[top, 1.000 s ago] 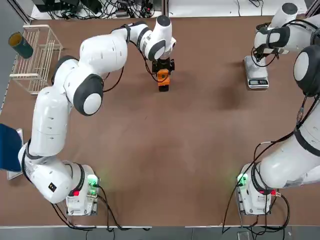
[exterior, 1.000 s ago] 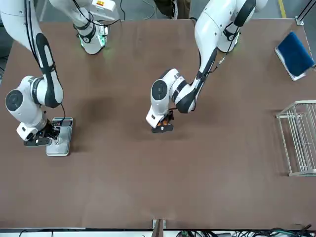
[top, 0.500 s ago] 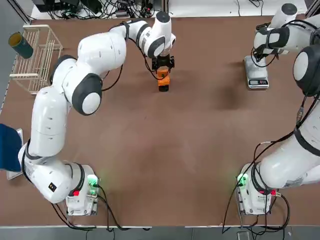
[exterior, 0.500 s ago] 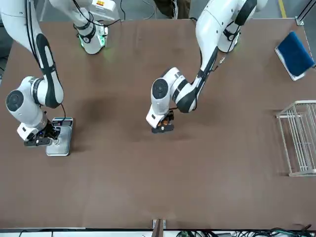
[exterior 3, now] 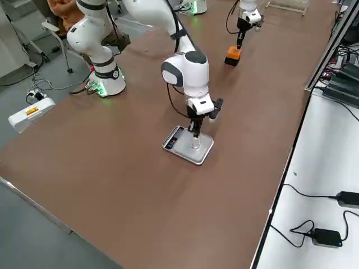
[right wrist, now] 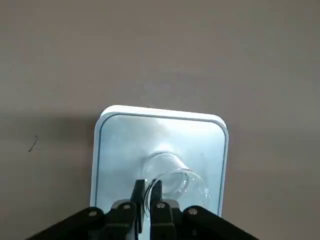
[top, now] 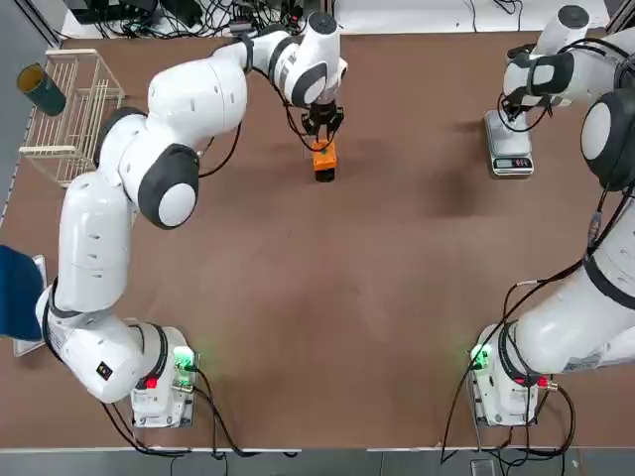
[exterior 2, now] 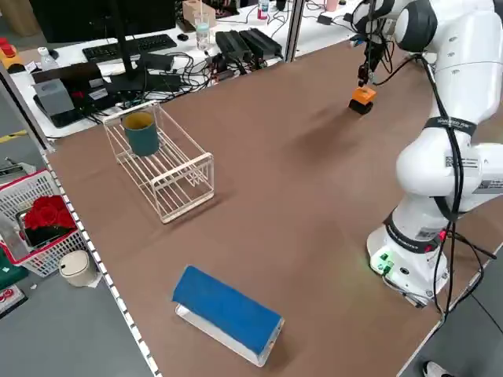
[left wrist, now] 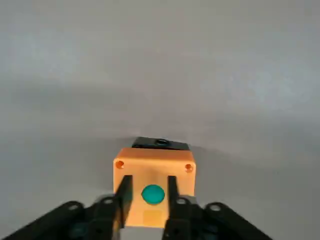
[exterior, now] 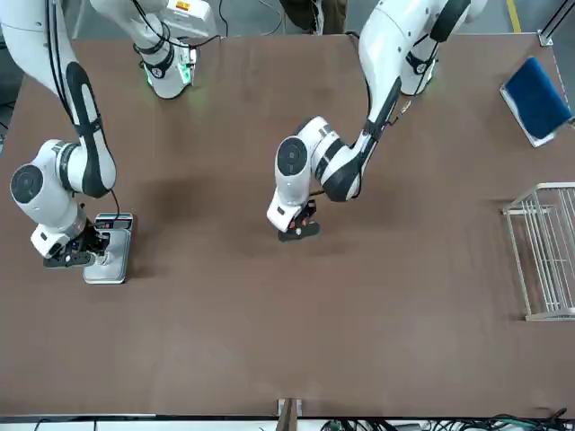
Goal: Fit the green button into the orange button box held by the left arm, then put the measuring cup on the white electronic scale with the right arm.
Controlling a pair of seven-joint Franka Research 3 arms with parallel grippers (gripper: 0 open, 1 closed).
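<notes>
The orange button box (left wrist: 154,172) stands on the table with the green button (left wrist: 153,194) set in its top face. Its black base (left wrist: 160,143) lies under its orange top. My left gripper (top: 319,126) hovers just above the orange button box (top: 323,157), open by a narrow gap, its fingers (left wrist: 124,192) on either side of the button without touching it. At the far right, the measuring cup (right wrist: 170,182) stands on the white electronic scale (right wrist: 160,135). My right gripper (right wrist: 148,194) is shut on the cup's rim; it also shows over the scale (exterior 3: 188,147) from the side.
A wire rack (top: 74,114) with a dark green cup (top: 40,89) stands at the far left. A blue-topped block (exterior 2: 228,314) lies near the left front edge. Cables run along the far edge (top: 198,15).
My left gripper has risen slightly over the orange button box, and its fingers have come closer together. The right arm and the cup have not moved.
</notes>
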